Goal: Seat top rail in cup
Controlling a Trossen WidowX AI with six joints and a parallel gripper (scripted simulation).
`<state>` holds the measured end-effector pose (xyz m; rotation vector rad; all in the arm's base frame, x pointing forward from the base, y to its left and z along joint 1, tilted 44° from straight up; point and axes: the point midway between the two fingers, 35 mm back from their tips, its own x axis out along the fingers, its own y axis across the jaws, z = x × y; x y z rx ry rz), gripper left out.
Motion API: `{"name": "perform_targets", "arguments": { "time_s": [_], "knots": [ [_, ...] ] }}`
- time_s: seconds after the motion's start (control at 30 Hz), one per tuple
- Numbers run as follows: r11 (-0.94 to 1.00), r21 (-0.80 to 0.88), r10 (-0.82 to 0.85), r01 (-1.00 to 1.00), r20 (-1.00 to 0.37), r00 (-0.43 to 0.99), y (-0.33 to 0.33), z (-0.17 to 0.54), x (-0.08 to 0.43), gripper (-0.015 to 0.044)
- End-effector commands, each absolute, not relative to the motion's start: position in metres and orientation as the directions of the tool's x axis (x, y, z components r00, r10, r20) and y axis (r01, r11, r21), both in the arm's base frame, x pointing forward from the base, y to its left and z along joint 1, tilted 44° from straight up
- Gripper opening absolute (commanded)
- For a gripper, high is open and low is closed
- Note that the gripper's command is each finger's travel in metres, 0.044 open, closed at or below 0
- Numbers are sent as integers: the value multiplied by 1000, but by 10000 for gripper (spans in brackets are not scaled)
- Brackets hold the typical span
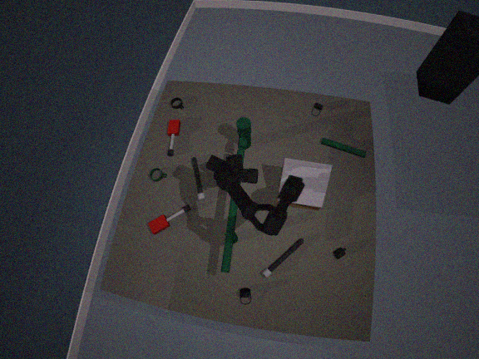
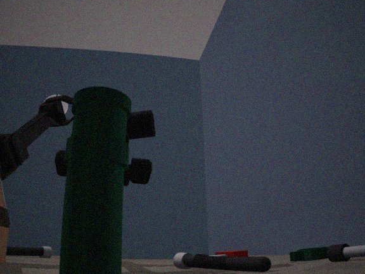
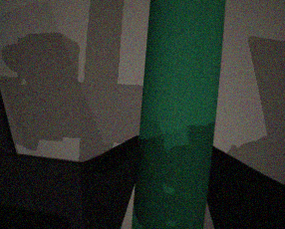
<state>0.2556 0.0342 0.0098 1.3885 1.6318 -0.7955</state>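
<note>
The green rail point(image 1: 231, 220) point(image 3: 184, 75) runs through the loop cap point(image 1: 232, 237) towards the big green post point(image 2: 93, 196). Its upper end meets the rail-end cup point(image 1: 245, 140) beside the post cap point(image 1: 244, 123) point(image 2: 102, 99); how deep it sits inside cannot be told. The brace band point(image 2: 96, 151) is high on the post, a little below the cap. My gripper point(image 3: 169, 145) is shut on the rail, one finger on each side, between the loop cap and the post. In the top view the hand hides its fingertips; in the exterior view the post hides the rail and cup.
A white slab point(image 1: 312, 179) lies right of the rail. Dark rods point(image 1: 197, 179) point(image 1: 285, 257) lie on both sides. Red-headed tools point(image 1: 174, 127) point(image 1: 159, 224) and a green ring point(image 1: 156, 174) lie left. A short green bar point(image 1: 343, 147) lies at the right.
</note>
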Motion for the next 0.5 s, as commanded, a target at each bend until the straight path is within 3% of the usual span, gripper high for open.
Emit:
{"name": "perform_targets", "arguments": {
  "time_s": [0.0,0.47],
  "knots": [
    [180,52,448,982,-893,-35,28,8,258,0],
    [188,47,454,981,-890,-45,20,-4,258,0]
  ]
}}
